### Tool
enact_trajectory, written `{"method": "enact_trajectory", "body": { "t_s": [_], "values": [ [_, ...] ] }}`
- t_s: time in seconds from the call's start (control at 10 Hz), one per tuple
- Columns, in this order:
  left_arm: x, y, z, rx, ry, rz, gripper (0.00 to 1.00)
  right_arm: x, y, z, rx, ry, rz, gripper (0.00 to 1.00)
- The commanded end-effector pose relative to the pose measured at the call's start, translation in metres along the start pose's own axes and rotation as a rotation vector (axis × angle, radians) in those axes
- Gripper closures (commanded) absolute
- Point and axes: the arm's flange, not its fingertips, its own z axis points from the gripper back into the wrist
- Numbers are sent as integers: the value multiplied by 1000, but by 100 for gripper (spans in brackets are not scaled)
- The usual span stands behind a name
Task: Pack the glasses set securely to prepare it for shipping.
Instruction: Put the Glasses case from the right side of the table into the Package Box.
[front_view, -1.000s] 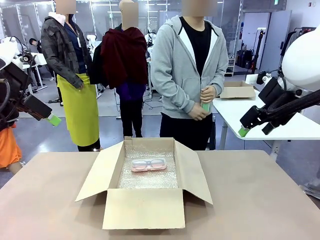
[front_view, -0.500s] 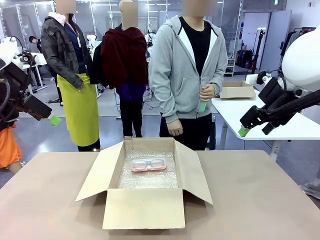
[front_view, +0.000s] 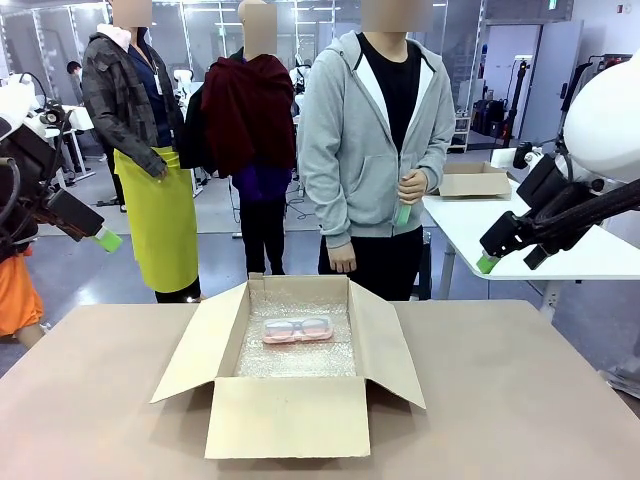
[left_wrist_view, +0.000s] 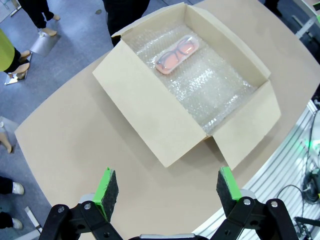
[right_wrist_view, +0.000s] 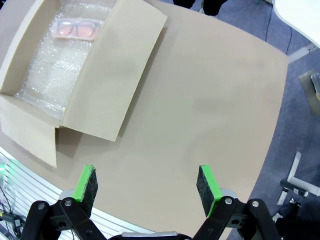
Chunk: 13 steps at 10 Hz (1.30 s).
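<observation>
A pink translucent case (front_view: 297, 329) with eyeglasses inside lies flat on the bubble wrap near the far end of an open cardboard box (front_view: 290, 415). The same pink case (left_wrist_view: 175, 56) appears in the left wrist view, and in the right wrist view the pink case (right_wrist_view: 76, 28) sits at the upper left. A person in a grey hoodie stands at the far side holding a mint green case (front_view: 404, 212) upright in one hand. My left gripper (left_wrist_view: 167, 187) hangs open high above the table's left. My right gripper (right_wrist_view: 147, 182) hangs open high at the right. Both hold nothing.
The box's four flaps are spread open on the tan table (front_view: 520, 400). Bare tabletop lies on both sides of the box. Another white table with a small cardboard box (front_view: 474, 180) stands at the back right. Two clothed mannequins stand behind.
The person's free hand has dropped from the green case to hang at the side; the case stays in the other hand. Both arms are unmoved.
</observation>
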Motion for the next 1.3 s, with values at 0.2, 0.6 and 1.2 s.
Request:
{"method": "enact_trajectory", "body": {
  "t_s": [0.2,0.6,1.2],
  "values": [
    [0,0,2,-12,-9,-3,0,2,0,1,-2,-2,11,0],
    [0,0,2,-12,-9,-3,0,2,0,1,-2,-2,11,0],
    [0,0,2,-12,-9,-3,0,2,0,1,-2,-2,11,0]
  ]
}}
